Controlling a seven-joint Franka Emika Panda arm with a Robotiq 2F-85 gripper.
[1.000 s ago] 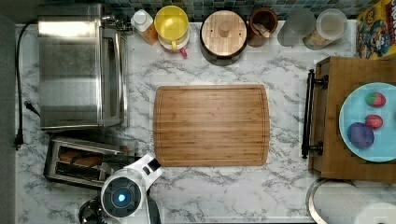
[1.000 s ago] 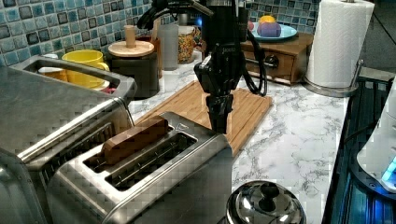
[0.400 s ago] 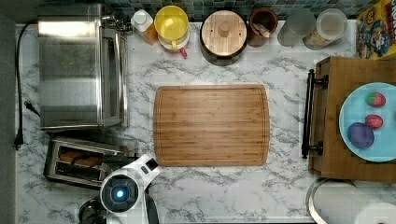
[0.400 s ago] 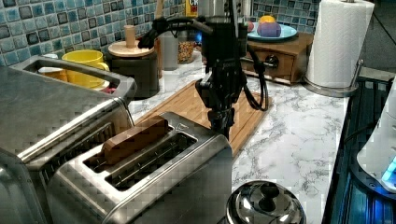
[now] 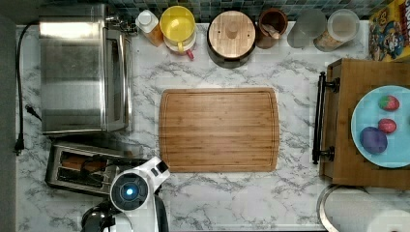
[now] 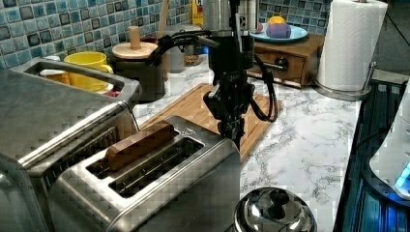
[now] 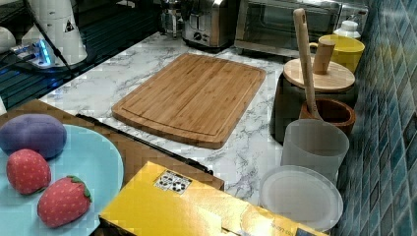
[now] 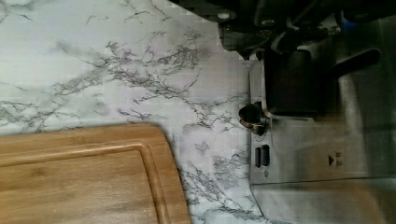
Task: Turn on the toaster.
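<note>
- The toaster oven (image 5: 82, 70) stands at the top view's far left: a large boxy steel body with a glass door and a bar handle, its power cord trailing down the edge.
- The toaster (image 5: 89, 166) sits just below it in the top view, in the lower left corner of the marble surface (image 5: 241, 193). It is a small brushed-steel box with two long slots, and a brown bread slice (image 6: 140, 141) stands up out of one of them.
- By its build, the toaster looks rigid and heavy enough to stay put under a downward push. Its smooth steel walls offer no grip, so the place to act is likely the dark lever knob (image 8: 251, 113) on the end face, pressed straight down rather than grasped.
- The knob looks small and rounded, so a finger could slip off it if it lands off-centre.
- The gripper (image 6: 235, 135) hangs nose-down at the toaster's end nearest the cutting board; its fingers are all but closed.
- The bamboo cutting board (image 5: 219, 129) lies flat mid-surface, its grain striped and a groove running round its rim.
- Along the tiled wall stand a yellow mug (image 5: 178, 24) and a dark canister with a wooden lid (image 5: 231, 33).
- At the top view's right, a wooden box (image 5: 341, 159) carries a pale blue plate (image 5: 362, 118) with toy fruit.
</note>
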